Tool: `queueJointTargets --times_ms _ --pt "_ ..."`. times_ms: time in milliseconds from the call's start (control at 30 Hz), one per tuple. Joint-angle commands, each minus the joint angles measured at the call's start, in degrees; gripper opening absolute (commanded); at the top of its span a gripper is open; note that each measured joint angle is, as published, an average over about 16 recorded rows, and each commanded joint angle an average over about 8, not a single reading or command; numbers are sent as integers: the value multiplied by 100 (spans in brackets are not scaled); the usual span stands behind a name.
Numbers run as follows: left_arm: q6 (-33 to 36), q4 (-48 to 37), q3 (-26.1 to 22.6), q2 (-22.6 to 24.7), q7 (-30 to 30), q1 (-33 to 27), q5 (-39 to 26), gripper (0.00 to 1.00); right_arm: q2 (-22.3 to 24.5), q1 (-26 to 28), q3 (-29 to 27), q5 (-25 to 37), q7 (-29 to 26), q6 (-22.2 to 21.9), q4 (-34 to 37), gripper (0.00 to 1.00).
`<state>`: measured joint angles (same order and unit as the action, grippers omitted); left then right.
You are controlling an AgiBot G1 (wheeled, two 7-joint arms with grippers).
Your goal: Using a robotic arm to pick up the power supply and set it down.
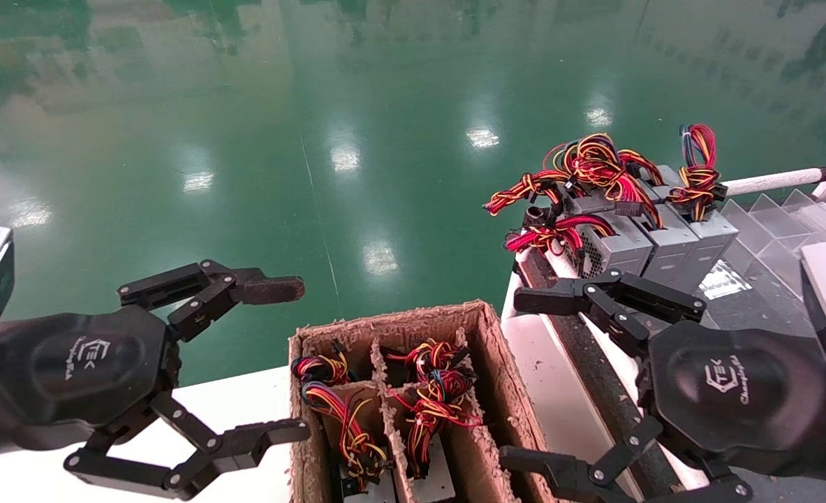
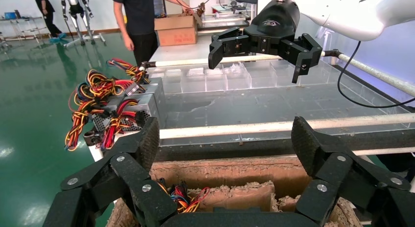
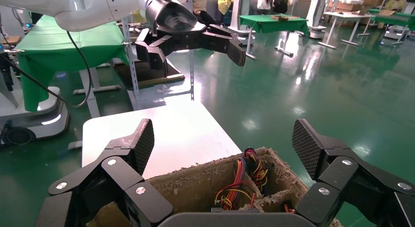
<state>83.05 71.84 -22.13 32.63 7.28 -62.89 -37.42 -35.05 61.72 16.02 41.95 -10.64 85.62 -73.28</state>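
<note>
Both tools hover with fingers spread wide and nothing between them. Left tool [image 1: 294, 356], a black two-finger linkage with a white logo on its octagonal palm, hangs just left of the brown cardboard divider box [image 1: 486, 349], above the white worktop [image 1: 245, 405] that carries the box. Right tool [image 1: 531, 377], of the same build, hangs just right of the box, over the dark belt-like strip [image 1: 587, 363] that runs along the box's right side. The right wrist view shows the box's torn rim below that tool's ribbed fingertips [image 3: 142, 144].

Inside the box, cardboard partitions form narrow compartments. Tied bundles of red, yellow, orange and black wires [image 1: 433, 398] stick up from several of them; the bodies they belong to are mostly hidden.

Beyond the box, to its far right, three small grey sheet-metal power supplies [image 1: 671, 241] stand side by side, touching, at the far end of a grey tray with clear dividers [image 1: 769, 223]. Their wire bundles [image 1: 594, 164] pile on top and spill towards the box side. They are well apart from both tools.

Behind everything lies a glossy green floor [image 1: 280, 140]. In the left wrist view a person in dark clothes [image 2: 137, 16] stands far beyond the tray.
</note>
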Motion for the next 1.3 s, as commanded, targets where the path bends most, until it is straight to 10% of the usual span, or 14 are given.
queueJointTargets --times_ms 33,1200,1300 --pt "0 0 0 0 0 0 0 0 0 0 0 0 0 0 0 100" --pt "0 0 0 0 0 0 0 0 0 0 0 0 0 0 0 100" --pt "0 0 0 0 0 0 0 26 0 0 0 0 0 0 0 100"
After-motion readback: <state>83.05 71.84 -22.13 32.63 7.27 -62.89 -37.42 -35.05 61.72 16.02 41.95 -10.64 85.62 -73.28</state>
